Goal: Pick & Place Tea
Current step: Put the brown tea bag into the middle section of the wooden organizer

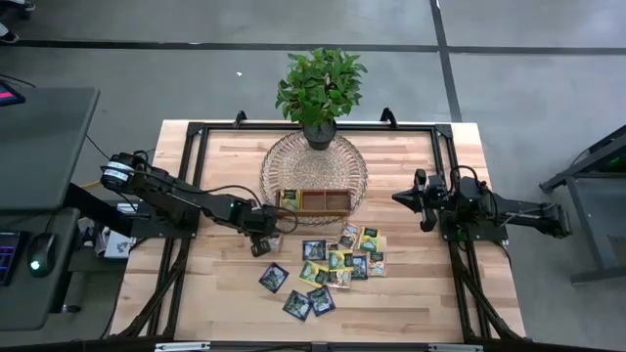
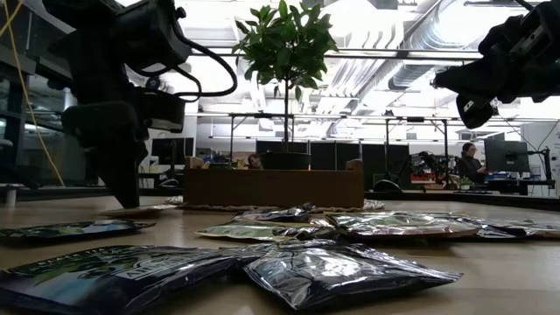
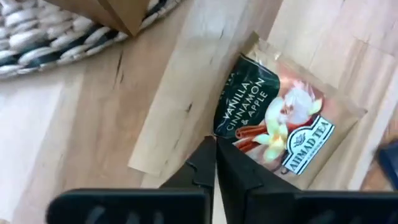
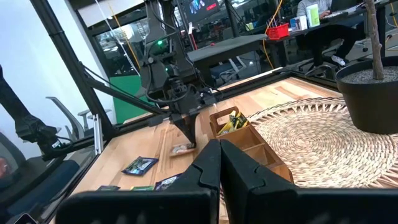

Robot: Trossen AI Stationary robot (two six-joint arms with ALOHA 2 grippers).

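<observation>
Several flat tea sachets (image 1: 337,259), yellow-green and dark, lie scattered on the wooden table near its front edge. One more stands in the left compartment (image 1: 290,198) of the brown wooden tray (image 1: 328,202). My left gripper (image 1: 266,242) points down just left of the tray, shut on a mostly pale peach "Vanilla Cinnamon & Apple" sachet (image 3: 280,112). My right gripper (image 1: 399,198) waits shut and bare, above the table to the right of the tray. My left gripper (image 3: 215,146) pinches the mostly pale peach sachet at its edge near one corner (image 3: 225,132), between the two fingertips. The fingers come from above, pointing down (image 4: 189,140). The sachet lies flat on the table (image 4: 181,149), its body stretching away from the fingers.
The tray sits on a round woven mat (image 1: 293,161) with a potted plant (image 1: 320,88) behind it. A black frame runs along the table's edges (image 1: 196,132). Bare wood lies left of the sachets and at the table's right. People sit far off in the room.
</observation>
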